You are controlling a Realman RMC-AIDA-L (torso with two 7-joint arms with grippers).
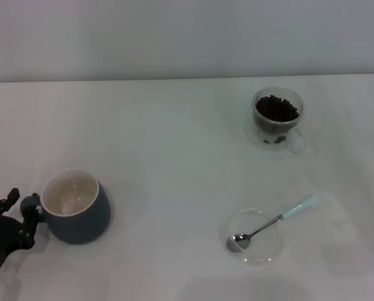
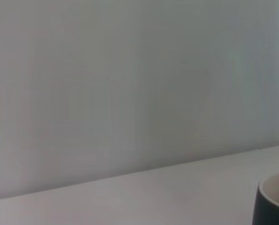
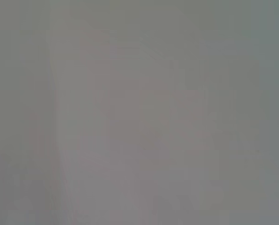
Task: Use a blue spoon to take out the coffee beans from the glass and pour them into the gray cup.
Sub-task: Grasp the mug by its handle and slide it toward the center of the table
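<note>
Nothing scooped yet: blue spoon (image 1: 272,221) lies w/ its metal bowl in a flat clear saucer (image 1: 255,236) on the table (image 1: 174,138), pale handle end sticking out over the rim toward the far right. Glass (image 1: 276,118) w/ coffee beans (image 1: 275,108) sits farther back on the right, well apart from the spoon; gray cup (image 1: 76,206) is near-left, upright, inside looks empty. Left hand (image 1: 12,219) is just beside the cup's handle side, fingers look spread, gripping nothing; can't tell if it touches the handle. Right hand isn't in view, and the right wrist view shows nothing usable, so its state can't be told. Step in hand, prob.: grip the gray cup's handle w/ the left hand. To pick up the spoon well later: take the blue end that overhangs the saucer, pinch across the stem, lift straight up so the saucer doesn't drag along, keep the bowl level. Left hand could steady the cup for the pour.
</note>
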